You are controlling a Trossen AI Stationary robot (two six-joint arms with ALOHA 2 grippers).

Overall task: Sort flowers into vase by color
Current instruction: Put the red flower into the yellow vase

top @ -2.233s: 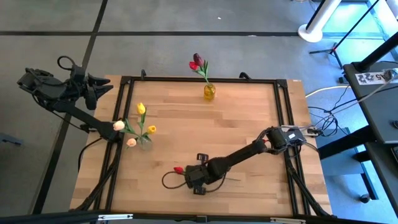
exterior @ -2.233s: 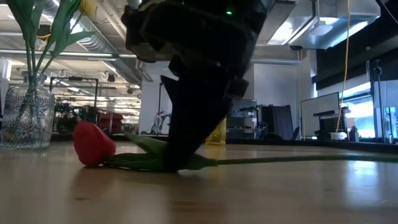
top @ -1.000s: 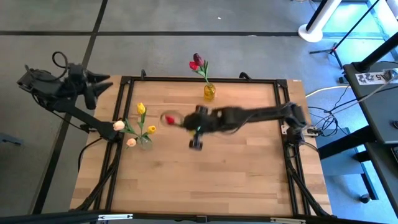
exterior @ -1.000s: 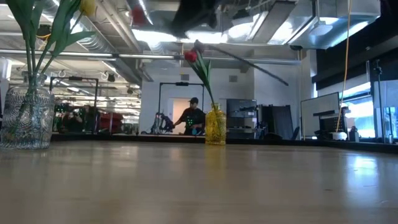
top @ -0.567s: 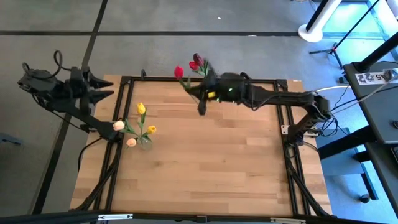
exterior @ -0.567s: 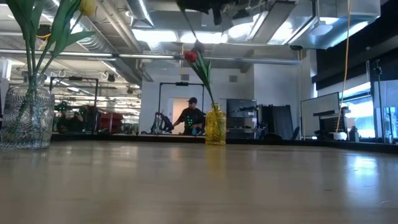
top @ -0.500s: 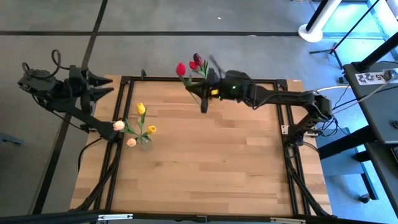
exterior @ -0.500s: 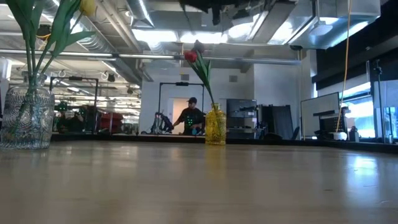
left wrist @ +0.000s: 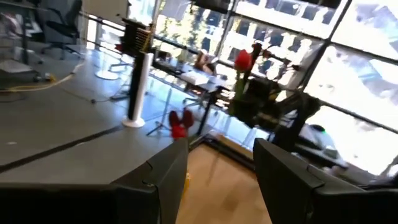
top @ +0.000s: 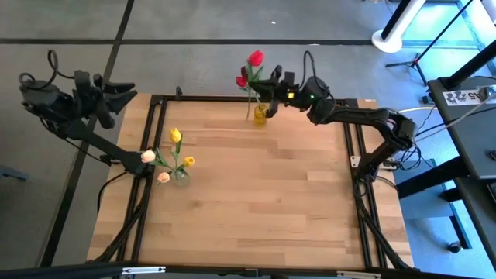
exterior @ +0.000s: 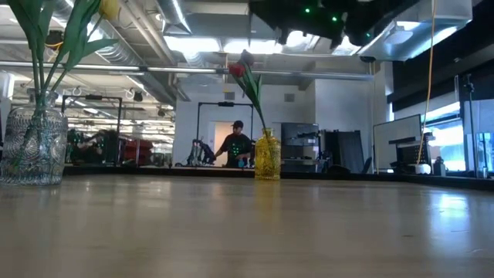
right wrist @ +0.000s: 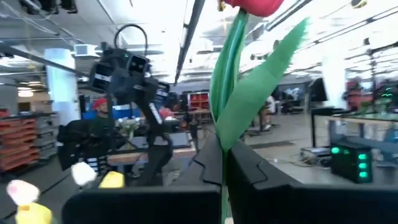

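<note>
The right pincer (top: 273,84) is pinching the stem of a red tulip (top: 255,57), held upright above the yellow vase (top: 260,115) at the bench's far edge. The left pincer (top: 124,94) is spread, beyond the bench's far left corner.

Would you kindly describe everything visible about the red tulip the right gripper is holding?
The red tulip has a small closed red head, a long thin green stem and a broad leaf, looking artificial. The right gripper is shut on its stem, holding it roughly upright above the yellow vase at the table's far edge, its lower stem reaching toward the vase mouth.
</note>
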